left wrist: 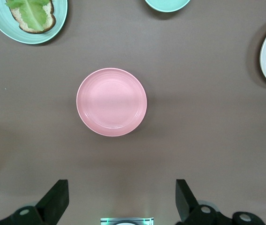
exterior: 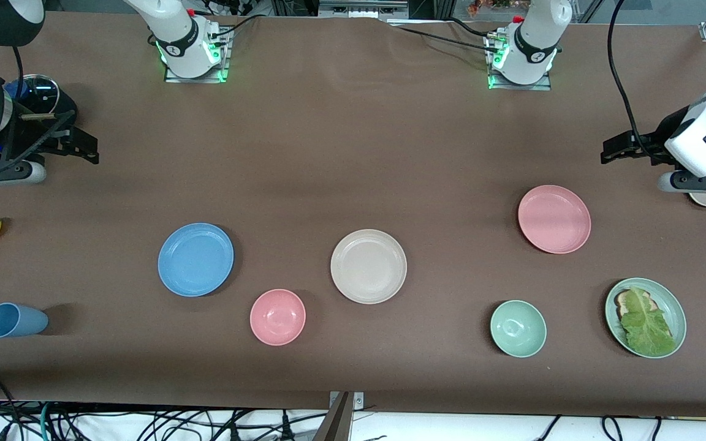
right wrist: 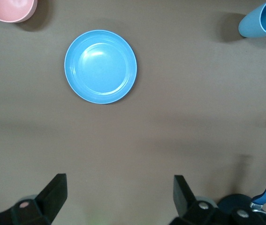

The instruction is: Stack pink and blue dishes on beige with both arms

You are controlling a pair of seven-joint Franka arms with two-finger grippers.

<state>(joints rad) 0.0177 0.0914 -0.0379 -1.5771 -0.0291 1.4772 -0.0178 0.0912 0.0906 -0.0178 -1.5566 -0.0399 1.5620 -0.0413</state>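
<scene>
Both grippers, left (left wrist: 118, 199) and right (right wrist: 118, 199), hang open.

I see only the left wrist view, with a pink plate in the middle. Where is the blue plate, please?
Observer: The blue plate lies toward the right arm's end of the table, beside the beige plate.
Operator: Is something already on the beige plate?
Observer: No, it is bare; the pink plate lies apart from it.
Operator: And the right end effector?
Observer: The right end effector is open, empty, with the blue plate in its wrist view.
</scene>
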